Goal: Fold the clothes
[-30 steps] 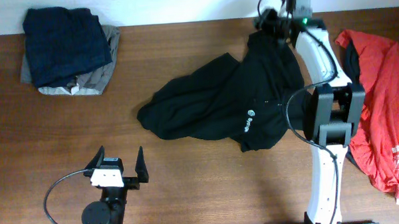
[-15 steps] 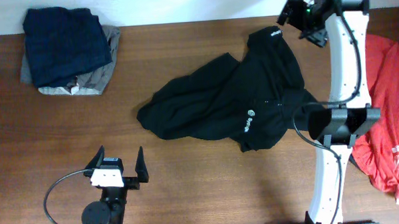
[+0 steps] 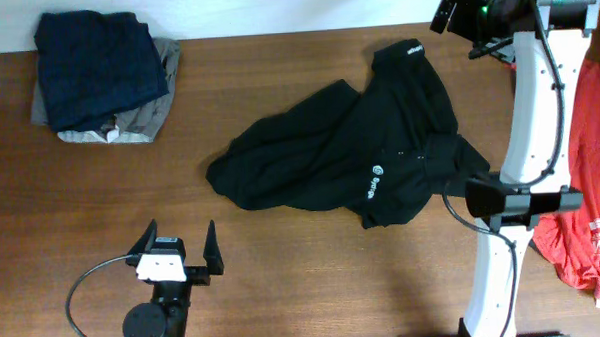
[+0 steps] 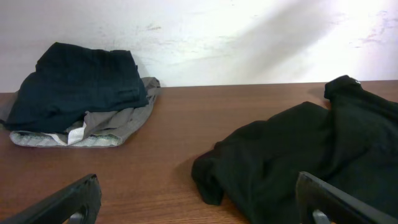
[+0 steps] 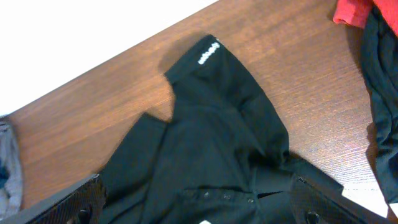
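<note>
The wooden tabletop [image 3: 284,279] carries a large black garment [image 3: 349,152], spread crumpled right of centre, with its collar towards the far edge and small white lettering [image 3: 378,183] on the front. A red garment [image 3: 590,158] lies along the right edge. A folded navy garment [image 3: 96,66] sits on a grey one [image 3: 138,124] in the far-left corner. The right gripper [image 5: 202,205] hangs above the collar at the far edge, jaws wide and empty. The left gripper [image 3: 177,241] is spread wide and empty by the near edge, well apart from the clothes.

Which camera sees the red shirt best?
The overhead view: most of the red garment shows there, at the picture's right edge. The right wrist view catches only its corner; the left wrist view misses it.
</note>
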Controlling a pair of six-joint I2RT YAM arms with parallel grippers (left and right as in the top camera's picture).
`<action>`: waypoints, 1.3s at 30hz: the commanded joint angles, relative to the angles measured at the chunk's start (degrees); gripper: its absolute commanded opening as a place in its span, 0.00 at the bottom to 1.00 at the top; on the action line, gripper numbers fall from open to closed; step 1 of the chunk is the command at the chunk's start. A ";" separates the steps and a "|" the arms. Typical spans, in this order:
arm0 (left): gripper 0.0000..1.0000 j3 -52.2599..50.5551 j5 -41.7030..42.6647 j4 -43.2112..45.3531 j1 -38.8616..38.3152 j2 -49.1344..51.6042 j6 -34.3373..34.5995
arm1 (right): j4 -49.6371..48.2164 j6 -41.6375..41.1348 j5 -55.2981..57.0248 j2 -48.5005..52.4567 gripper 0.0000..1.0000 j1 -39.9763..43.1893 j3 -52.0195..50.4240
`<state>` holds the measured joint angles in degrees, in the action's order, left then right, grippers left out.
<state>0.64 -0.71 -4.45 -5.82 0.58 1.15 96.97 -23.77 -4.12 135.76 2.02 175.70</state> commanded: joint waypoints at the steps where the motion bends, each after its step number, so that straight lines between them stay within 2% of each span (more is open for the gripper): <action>1: 0.99 -0.13 -0.20 -0.33 0.31 -0.28 -0.72 | 0.39 0.42 0.37 -8.70 0.98 -3.02 -2.73; 8: 0.99 -0.13 -0.17 -0.33 0.31 -0.28 -0.72 | 0.37 -5.53 15.28 -26.01 0.99 -9.35 -20.72; 17: 0.99 -0.13 -0.17 -0.33 0.31 -0.28 -0.72 | 0.37 -11.15 15.10 -42.69 0.99 -11.56 -48.43; 25: 0.99 -0.13 -0.17 -0.33 0.31 -0.28 -0.72 | -1.44 -22.23 13.09 -45.83 0.99 -15.34 -72.15; 29: 0.99 -0.13 -0.17 -0.33 0.31 -0.28 -0.72 | -10.38 -23.54 9.75 -45.83 0.99 -19.93 -84.46; 31: 0.99 -0.13 -0.17 -0.33 0.31 -0.28 -0.72 | -14.80 -27.19 7.61 -45.83 0.99 -21.64 -92.02; 34: 0.99 -0.13 -0.17 -0.33 0.31 -0.28 -0.72 | -17.99 -31.69 5.79 -45.83 0.99 -21.73 -98.12; 39: 0.99 -0.13 -0.17 -0.33 0.31 -0.28 -0.72 | -28.26 -29.79 -2.69 -45.79 0.98 -22.34 -106.57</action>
<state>0.64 -0.71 -4.47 -5.82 0.58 1.15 72.36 -52.51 -0.49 90.39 -19.55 73.03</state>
